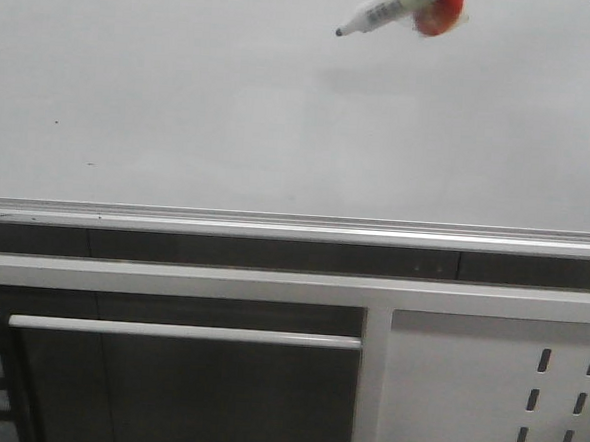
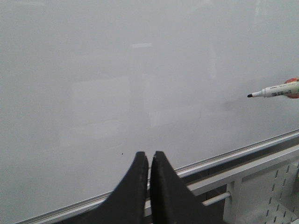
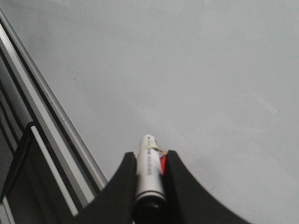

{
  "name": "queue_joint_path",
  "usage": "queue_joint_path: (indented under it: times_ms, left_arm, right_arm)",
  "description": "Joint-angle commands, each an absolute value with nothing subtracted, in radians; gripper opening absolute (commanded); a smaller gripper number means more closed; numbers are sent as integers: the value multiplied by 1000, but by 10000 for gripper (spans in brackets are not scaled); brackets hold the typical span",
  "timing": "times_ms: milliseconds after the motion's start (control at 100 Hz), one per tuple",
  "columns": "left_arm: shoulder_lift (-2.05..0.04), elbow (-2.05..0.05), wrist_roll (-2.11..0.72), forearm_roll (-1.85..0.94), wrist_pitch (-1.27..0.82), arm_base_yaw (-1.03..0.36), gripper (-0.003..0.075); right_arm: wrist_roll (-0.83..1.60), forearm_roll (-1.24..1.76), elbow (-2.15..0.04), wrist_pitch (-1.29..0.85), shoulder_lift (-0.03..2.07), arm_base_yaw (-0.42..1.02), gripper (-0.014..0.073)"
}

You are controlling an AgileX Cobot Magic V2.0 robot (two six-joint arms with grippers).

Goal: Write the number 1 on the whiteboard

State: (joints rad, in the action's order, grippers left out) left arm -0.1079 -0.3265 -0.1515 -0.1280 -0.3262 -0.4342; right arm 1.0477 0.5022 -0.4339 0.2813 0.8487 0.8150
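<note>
Whiteboard [image 1: 182, 104] fills the upper part of the front view, its glossy surface bare of any stroke apart from a few tiny dark specks; no number 1 is visible on it. Aluminium edge strip [image 1: 295, 224] runs along the near side of the board. Right gripper [image 3: 150, 161] has its two black fingers closed against a white marker [image 3: 148, 172], which sits between them with its tip pointing out over the board; a red piece [image 3: 162, 163] shows beside the barrel at the fingers. In the front view the marker [image 1: 393, 9] is tilted, black tip lowest, near the top right of the board; whether the tip touches the surface cannot be told. Left gripper [image 2: 149, 161] holds nothing, its fingers pressed together with only a thin seam between them, positioned above the near edge of the board. Below the board, a grey panel [image 1: 495, 394] with slot holes stands at lower right.
</note>
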Motion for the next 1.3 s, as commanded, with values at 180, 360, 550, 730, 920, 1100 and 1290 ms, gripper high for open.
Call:
queue_joint_path:
  times_ms: [180,360,550,730,920,1100,1290]
  left_arm:
    - [-115,-353,-143,-142,-259,-431,-18]
    - [-115,-353,-143,-142,-259,-431,-18]
    - [-115,-353,-143,-142,-259,-431,-18]
    - [-115,-353,-143,-142,-259,-431,-18]
    - [-115,-353,-143,-142,-259,-431,-18]
    - [-115,-353,-143,-142,-259,-431,-18]
    - [-115,-353,-143,-142,-259,-431,-18]
  right_arm:
    - [1051,485,-463,413,858,809,-62]
    - [1051,485,-463,415,887,809,-62]
    - [1051,485,-463,469,947,809,-62]
    - [1051,485,-463,537,988,809,-62]
    - [1051,485,-463,555,1035,808,-62]
    - [1051,495,-463,622,1060,808,-62]
    - [1051,530,-463,662,1084,808,-64]
